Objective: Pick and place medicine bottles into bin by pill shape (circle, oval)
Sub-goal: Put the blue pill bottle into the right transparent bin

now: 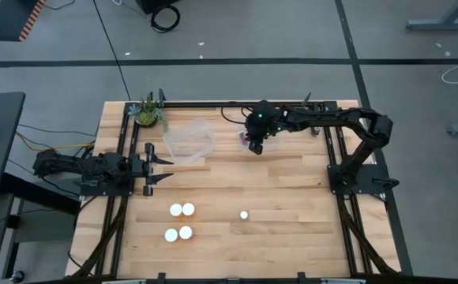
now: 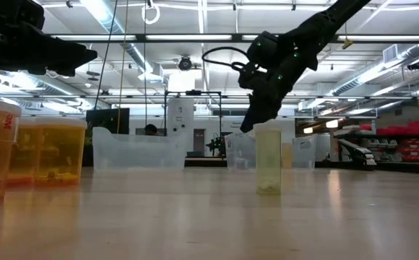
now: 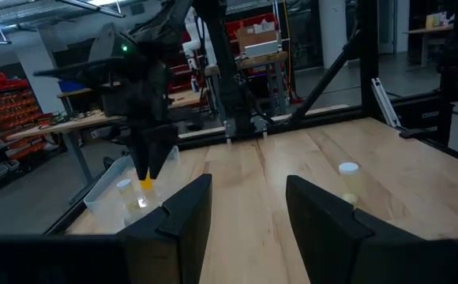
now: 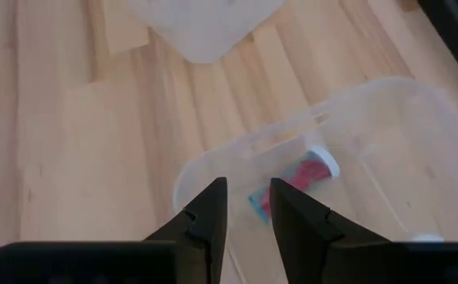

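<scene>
Several medicine bottles with white caps stand upright on the wooden table near its front edge: a cluster (image 1: 180,221) and a single one (image 1: 244,214), also seen in the low view as a pale bottle (image 2: 269,165). Another bottle (image 4: 302,175) with a red and teal label lies on its side in a clear bin (image 4: 213,162) near the far edge. My right gripper (image 4: 249,197) hangs above that bin's near rim, slanting down, its fingers a little apart with nothing between them. At the table's left side my left gripper (image 1: 162,166) waits, level and open.
A second clear bin (image 1: 189,142) lies just left of the first one. A small green potted plant (image 1: 147,113) stands at the far left corner. Black frame rails run along the table's left, right and far sides. Bare wood lies between the bins and the bottles.
</scene>
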Tool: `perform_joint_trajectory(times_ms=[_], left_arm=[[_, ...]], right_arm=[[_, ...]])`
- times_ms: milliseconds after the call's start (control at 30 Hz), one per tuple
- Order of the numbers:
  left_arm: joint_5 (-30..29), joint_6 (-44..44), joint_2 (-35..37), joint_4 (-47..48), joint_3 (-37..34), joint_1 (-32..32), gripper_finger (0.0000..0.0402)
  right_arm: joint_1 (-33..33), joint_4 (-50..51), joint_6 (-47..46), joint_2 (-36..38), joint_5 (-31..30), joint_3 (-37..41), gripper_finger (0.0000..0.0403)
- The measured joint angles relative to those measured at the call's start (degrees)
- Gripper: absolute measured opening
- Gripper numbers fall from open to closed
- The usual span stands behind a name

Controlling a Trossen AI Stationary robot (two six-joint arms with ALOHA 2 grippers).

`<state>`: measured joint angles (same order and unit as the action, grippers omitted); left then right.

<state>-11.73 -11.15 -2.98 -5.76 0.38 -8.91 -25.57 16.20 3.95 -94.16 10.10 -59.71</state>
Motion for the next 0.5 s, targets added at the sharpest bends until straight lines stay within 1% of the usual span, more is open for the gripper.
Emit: perform_joint_trajectory(times_ms=[167,267,367,500], left_arm=[[-0.01,0.01,0.00,0.00,0.02,0.02,0.0172],[-0.01,0.02,0.00,-0.11,0.01,0.02,0.0172],[-0.02,0.02,0.00,-0.11,0.02,0.02,0.0172],[0.00,0.02,0.00,0.00,0.02,0.00,0.0172]], right_arm=[[0.20,1.33,-2.27,-1.86,-3.76,-0.03,0.0130],[-0.23,1.62,-3.96,-3.07,-4.10,-0.64,0.0150],[-0.21,3.51,-5.76,-5.58,-4.10,-2.74,0.0163],[-0.17,8.37,-5.88,-10.51,-4.32,-7.77,0.0166]])
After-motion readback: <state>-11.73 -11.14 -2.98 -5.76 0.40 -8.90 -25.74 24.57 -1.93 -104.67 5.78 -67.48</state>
